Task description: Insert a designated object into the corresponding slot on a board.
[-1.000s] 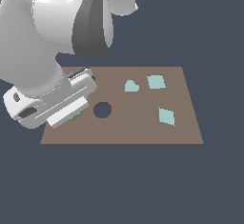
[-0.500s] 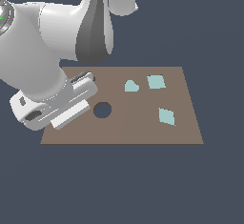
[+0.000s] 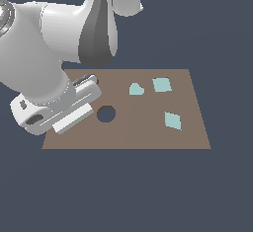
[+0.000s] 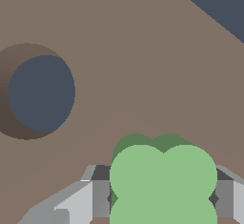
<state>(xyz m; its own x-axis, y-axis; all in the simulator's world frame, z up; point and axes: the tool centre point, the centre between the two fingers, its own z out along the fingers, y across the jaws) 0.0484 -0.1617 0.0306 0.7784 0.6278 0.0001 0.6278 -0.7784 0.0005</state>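
The gripper (image 4: 162, 199), pinching the flat green clover-shaped piece (image 4: 163, 182), is holding still over the brown rectangular board (image 3: 148, 132), with no hole beneath the piece.

The clover piece (image 4: 163, 182) sits between the gripper (image 4: 162, 197) fingers over the board (image 3: 148, 132), the round hole (image 3: 105, 113) just beside it and the heart (image 3: 136, 89), square (image 3: 161, 84) and diamond (image 3: 172, 120) well beyond.

Both renders are evenly and softly lit, with no glare or blur and crisp edges throughout. The arm (image 3: 54, 53) shades from bright white to grey. Beside the claw (image 4: 162, 197), the round hole (image 4: 40, 92) has a darkly shaded inner wall.
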